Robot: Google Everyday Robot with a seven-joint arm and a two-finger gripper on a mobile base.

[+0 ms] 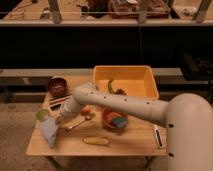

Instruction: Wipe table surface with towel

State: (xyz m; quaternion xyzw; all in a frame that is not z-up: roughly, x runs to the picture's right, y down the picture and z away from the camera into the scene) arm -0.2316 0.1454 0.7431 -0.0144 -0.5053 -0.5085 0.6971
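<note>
The light tan table surface fills the middle of the camera view. A pale grey-blue towel lies at its left end, tapering to a point near the front-left edge. My white arm reaches in from the right across the table. My gripper sits at the towel's upper right corner, shut on the cloth there. The arm's wrist hides the fingers' contact with the towel.
A yellow-orange bin stands at the back right. Also on the table are a brown bowl, a striped block, a green round thing, an orange bowl, a wooden spoon and a yellow corn cob.
</note>
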